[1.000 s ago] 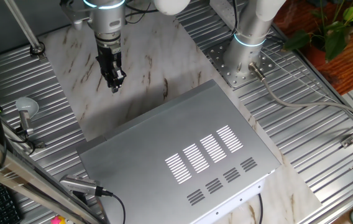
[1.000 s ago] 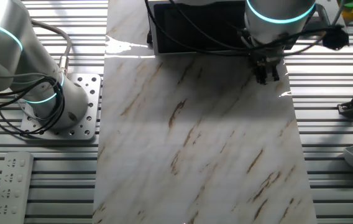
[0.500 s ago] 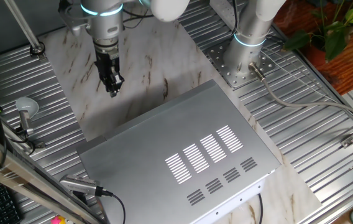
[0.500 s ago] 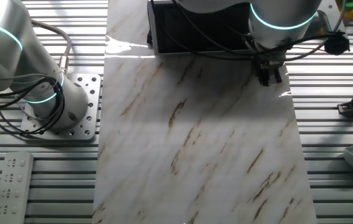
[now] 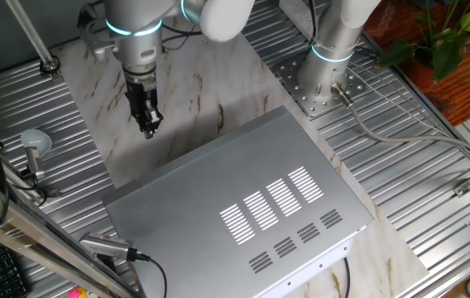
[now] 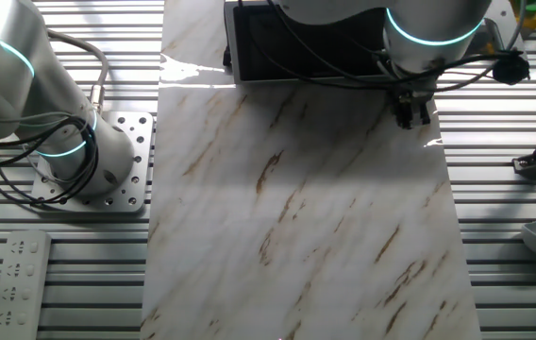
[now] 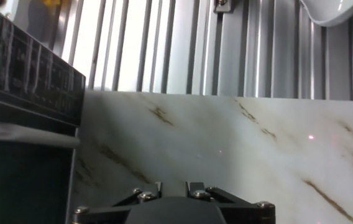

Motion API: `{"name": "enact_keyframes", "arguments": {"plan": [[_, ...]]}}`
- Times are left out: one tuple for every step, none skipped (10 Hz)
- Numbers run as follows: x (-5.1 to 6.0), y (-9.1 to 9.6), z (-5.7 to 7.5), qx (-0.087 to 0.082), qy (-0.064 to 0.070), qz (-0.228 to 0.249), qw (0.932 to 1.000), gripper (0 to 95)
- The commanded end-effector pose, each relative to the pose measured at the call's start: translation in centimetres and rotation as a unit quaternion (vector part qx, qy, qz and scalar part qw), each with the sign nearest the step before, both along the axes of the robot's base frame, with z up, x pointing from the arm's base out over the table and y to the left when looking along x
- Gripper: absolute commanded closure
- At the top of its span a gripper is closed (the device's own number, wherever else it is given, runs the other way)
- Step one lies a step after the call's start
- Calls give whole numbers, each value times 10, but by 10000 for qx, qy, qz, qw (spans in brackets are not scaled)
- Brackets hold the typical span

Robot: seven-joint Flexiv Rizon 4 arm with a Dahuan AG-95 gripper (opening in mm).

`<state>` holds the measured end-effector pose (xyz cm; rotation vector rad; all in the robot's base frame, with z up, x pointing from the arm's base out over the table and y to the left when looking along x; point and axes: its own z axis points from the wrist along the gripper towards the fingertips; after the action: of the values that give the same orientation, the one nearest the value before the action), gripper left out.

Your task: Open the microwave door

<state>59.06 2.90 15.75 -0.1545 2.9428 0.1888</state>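
Observation:
The microwave (image 5: 251, 199) is a large silver box with vent slots on its top, standing on the marble slab (image 5: 194, 83). Its door shows as a dark front face in the other fixed view (image 6: 306, 42) and at the left of the hand view (image 7: 27, 93), and looks closed. My gripper (image 5: 146, 126) hangs fingers down over the slab, just off the front's end and apart from it. It also shows in the other fixed view (image 6: 411, 117). Only short finger stubs (image 7: 158, 187) show in the hand view. The fingers look close together and hold nothing.
The arm's base (image 5: 326, 74) is bolted down behind the box. A white ladle (image 5: 35, 145) lies on the slatted table at the left. A power strip (image 6: 18, 279) lies near the base. A cable (image 5: 136, 257) runs by the box's near corner.
The gripper has shifted a little along the microwave's front toward its end, leftward and lower in one fixed view, rightward in the other. The microwave has not moved.

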Motion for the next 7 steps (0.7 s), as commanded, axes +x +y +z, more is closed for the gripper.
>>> {"name": "enact_keyframes", "arguments": {"plan": [[4, 6, -1, 13, -18, -65, 10000, 760], [5, 12, -2, 26, -19, -126, 9999, 570], [5, 14, -2, 29, -20, -147, 9999, 570], [4, 20, -5, 26, -17, -186, 9998, 570], [4, 26, -7, 14, -16, -221, 9998, 570], [3, 28, -8, 17, -20, -228, 9997, 570], [2, 33, -10, 22, -19, -250, 9997, 570]]}}
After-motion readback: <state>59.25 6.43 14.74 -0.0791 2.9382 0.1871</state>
